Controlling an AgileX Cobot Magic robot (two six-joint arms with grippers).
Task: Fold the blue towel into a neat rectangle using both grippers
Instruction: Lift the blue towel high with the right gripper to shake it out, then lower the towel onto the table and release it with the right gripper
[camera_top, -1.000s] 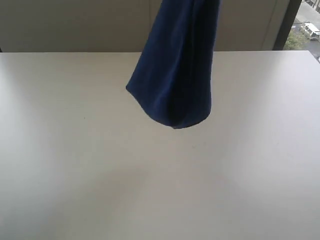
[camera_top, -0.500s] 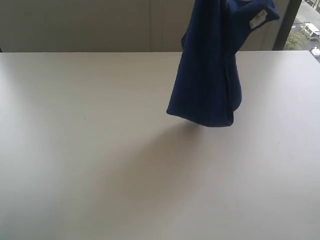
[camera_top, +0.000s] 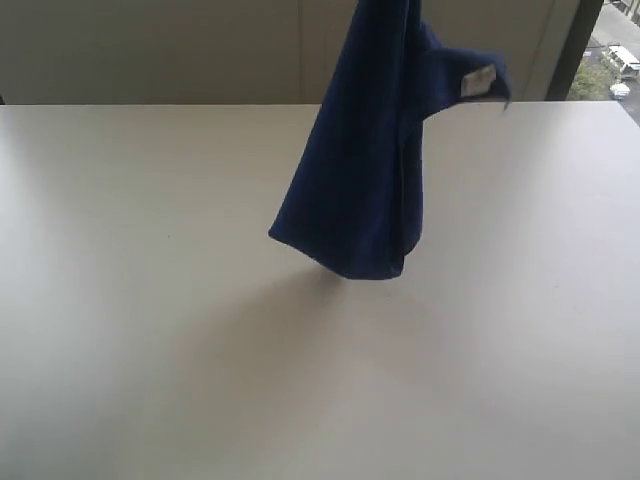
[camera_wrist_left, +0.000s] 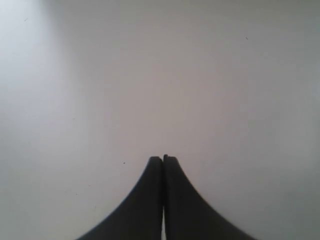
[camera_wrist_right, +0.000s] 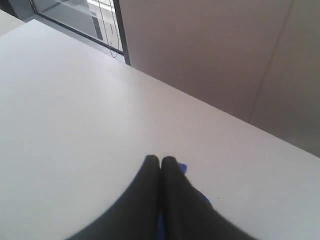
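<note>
The blue towel (camera_top: 360, 170) hangs from above the top edge of the exterior view, its lower end just above the white table (camera_top: 150, 330). A corner with a small white tag (camera_top: 478, 80) sticks out to the right. Neither arm shows in that view. In the right wrist view my right gripper (camera_wrist_right: 160, 159) is shut, with slivers of the blue towel (camera_wrist_right: 182, 169) showing beside and between its fingers. My left gripper (camera_wrist_left: 163, 158) is shut over bare table with nothing in it.
A beige wall (camera_top: 150, 50) runs behind the table's far edge. A dark window frame (camera_top: 575, 50) stands at the back right, with a street outside. The towel's faint shadow (camera_top: 290, 320) lies on the table.
The hanging towel has swung from the right back toward the left and sunk lower. Its tagged corner has dropped and moved left.
</note>
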